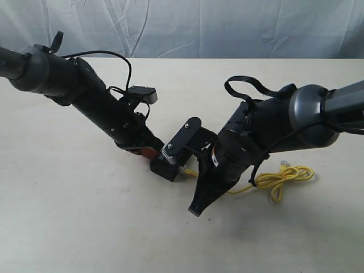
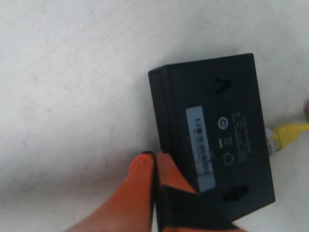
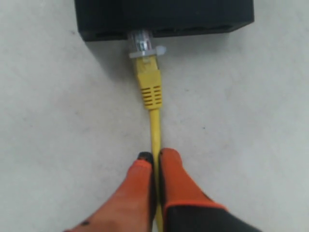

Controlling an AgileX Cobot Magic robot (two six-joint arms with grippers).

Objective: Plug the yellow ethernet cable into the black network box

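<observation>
The black network box (image 1: 165, 169) lies flat on the table at the middle, its pale label facing up (image 2: 212, 125). The yellow ethernet cable (image 3: 149, 87) has its clear plug (image 3: 141, 39) sitting in a port slot in the box's side (image 3: 164, 17). My right gripper (image 3: 155, 155) is shut on the yellow cord a short way behind the plug. The rest of the cable lies in a loose knot (image 1: 284, 177) on the right. My left gripper (image 2: 154, 154) is shut, with one orange finger (image 2: 169, 166) against the box's opposite side; nothing shows between its fingers.
A pale table (image 1: 85, 227) carries everything, with a wrinkled grey-white backdrop (image 1: 227, 28) behind its far edge. Both arms meet over the middle: the left arm (image 1: 96, 102) from the upper left, the right arm (image 1: 273, 131) from the right.
</observation>
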